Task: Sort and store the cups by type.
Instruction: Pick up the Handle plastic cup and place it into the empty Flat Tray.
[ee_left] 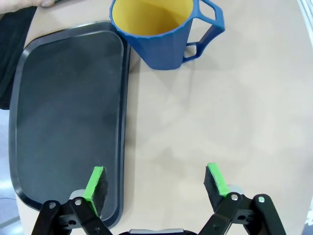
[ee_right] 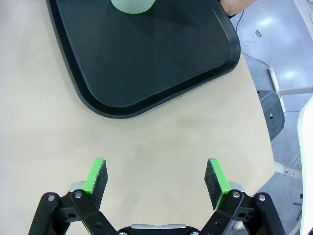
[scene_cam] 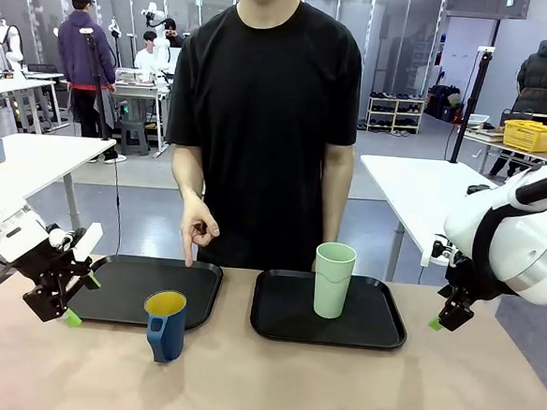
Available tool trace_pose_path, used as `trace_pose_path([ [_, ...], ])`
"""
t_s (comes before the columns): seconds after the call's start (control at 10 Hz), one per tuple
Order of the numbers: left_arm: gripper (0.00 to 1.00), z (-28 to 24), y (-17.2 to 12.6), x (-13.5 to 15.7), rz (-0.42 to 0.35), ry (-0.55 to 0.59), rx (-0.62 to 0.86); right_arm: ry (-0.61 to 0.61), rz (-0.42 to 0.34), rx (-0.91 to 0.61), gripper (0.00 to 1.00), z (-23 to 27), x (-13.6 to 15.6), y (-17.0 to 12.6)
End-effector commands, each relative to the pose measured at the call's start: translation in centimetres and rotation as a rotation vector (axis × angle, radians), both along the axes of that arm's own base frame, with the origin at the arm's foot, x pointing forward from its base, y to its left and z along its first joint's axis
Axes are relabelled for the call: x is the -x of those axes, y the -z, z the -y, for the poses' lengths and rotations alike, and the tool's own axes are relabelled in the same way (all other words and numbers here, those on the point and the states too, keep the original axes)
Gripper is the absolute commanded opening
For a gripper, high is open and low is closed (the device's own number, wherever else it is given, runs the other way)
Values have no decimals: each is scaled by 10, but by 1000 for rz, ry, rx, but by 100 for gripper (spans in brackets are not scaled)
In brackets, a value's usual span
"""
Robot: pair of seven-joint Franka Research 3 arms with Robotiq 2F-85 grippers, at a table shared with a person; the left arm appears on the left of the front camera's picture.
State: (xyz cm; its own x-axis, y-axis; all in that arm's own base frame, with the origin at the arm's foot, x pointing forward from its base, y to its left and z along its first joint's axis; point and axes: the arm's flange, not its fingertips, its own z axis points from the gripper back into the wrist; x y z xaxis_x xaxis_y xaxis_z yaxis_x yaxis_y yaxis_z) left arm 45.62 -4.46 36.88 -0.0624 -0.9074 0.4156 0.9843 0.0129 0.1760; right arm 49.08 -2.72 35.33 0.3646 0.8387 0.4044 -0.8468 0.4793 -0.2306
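Mint tumbler (scene_cam: 333, 280) stands on the right tray (scene_cam: 285, 314). Blue cup (scene_cam: 165, 324) stands on the tabletop (scene_cam: 336, 388), just beside the left tray (scene_cam: 122, 284). Both grippers have their fingers spread and empty. I judge the next move: advance the left gripper (ee_left: 156, 178) to the blue cup.

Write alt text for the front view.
A person's hand points down at the left tray; a dark-blue cup stands on the table before it, a mint-green tumbler on the right tray. The left gripper and right gripper hover alongside.
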Motion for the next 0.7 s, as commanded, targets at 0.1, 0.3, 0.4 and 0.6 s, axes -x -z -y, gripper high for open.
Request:
trace_pose_path([
  [0.1, 100, -7, 23, -14, -14, 30, 140, -5, 2, -17, 100, 1, -3, -1],
  [0.3, 100, -15, 42, -16, 19, 73, 260, -5, 2, -17, 100, 1, -3, -1],
  [0.4, 100, -15, 52, -15, 26, 102, 295, -5, 2, -17, 100, 1, -3, -1],
  [0.6, 100, -17, 64, -11, 44, 161, 442, -5, 2, -17, 100, 1, -3, -1],
])
